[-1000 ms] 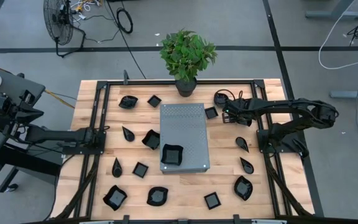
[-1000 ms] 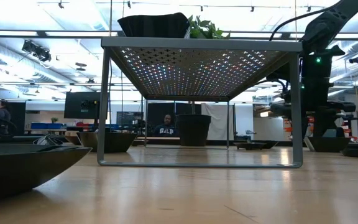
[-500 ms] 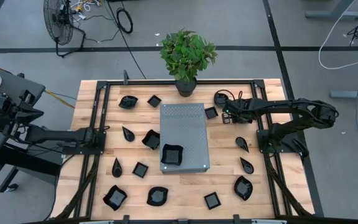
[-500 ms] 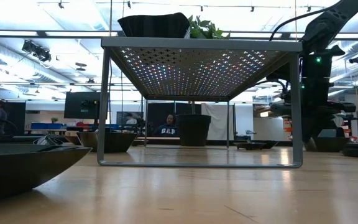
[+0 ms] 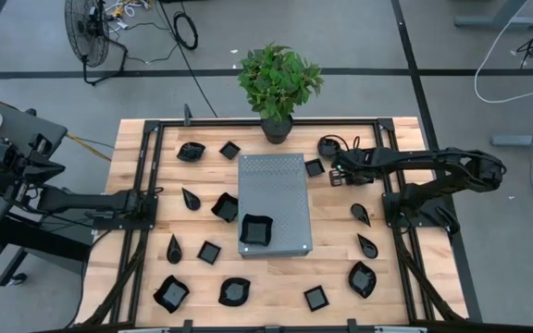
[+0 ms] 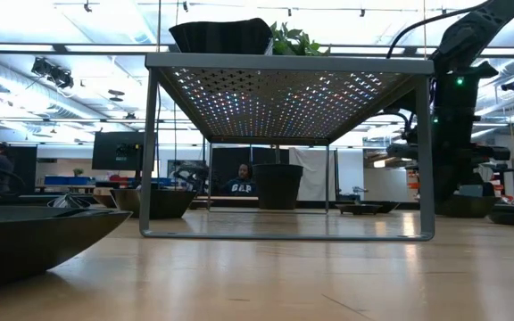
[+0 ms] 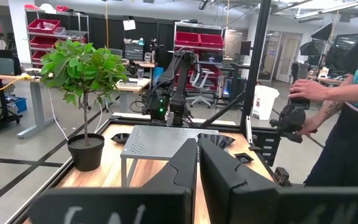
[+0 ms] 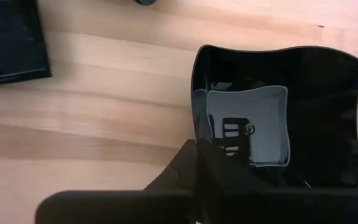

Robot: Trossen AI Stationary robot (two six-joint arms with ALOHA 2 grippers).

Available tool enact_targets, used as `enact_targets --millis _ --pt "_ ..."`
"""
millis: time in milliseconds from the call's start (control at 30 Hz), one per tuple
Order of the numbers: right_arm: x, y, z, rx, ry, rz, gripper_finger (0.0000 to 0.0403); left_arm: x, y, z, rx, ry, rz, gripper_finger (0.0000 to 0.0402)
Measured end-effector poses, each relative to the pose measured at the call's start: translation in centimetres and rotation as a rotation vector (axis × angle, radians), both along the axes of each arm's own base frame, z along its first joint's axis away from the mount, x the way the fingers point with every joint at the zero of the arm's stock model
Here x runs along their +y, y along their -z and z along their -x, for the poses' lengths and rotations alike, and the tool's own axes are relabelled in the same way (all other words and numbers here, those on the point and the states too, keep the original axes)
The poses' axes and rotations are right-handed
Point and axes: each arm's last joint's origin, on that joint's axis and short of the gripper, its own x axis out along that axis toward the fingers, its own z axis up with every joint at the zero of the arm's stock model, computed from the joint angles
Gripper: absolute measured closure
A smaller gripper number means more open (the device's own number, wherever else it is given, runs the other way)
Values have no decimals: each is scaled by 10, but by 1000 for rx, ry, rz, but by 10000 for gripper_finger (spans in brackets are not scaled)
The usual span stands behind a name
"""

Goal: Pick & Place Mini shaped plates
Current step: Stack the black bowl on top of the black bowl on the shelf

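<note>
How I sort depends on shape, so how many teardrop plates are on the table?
4 teardrop plates: two left of the slab, one beside its middle, one farther down the picture; two right of it, beside the right arm. The arm could hide another.

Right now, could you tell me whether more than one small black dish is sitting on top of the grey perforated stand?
No, only one black dish sits on the grey stand, near its front edge.
</note>
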Motion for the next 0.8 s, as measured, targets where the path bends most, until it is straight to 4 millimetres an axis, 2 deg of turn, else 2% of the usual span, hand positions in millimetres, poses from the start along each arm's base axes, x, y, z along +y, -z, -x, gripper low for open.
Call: enact_targets --millis 233,467,800 --pt "4 -15 8 -48 -26 6 401 0 0 0 0 0 1 378" --pt "11 -45 8 -107 -142 36 402 0 0 0 0 0 1 378" --pt "22 -79 3 -78 -300 52 403 0 0 0 0 0 0 378"
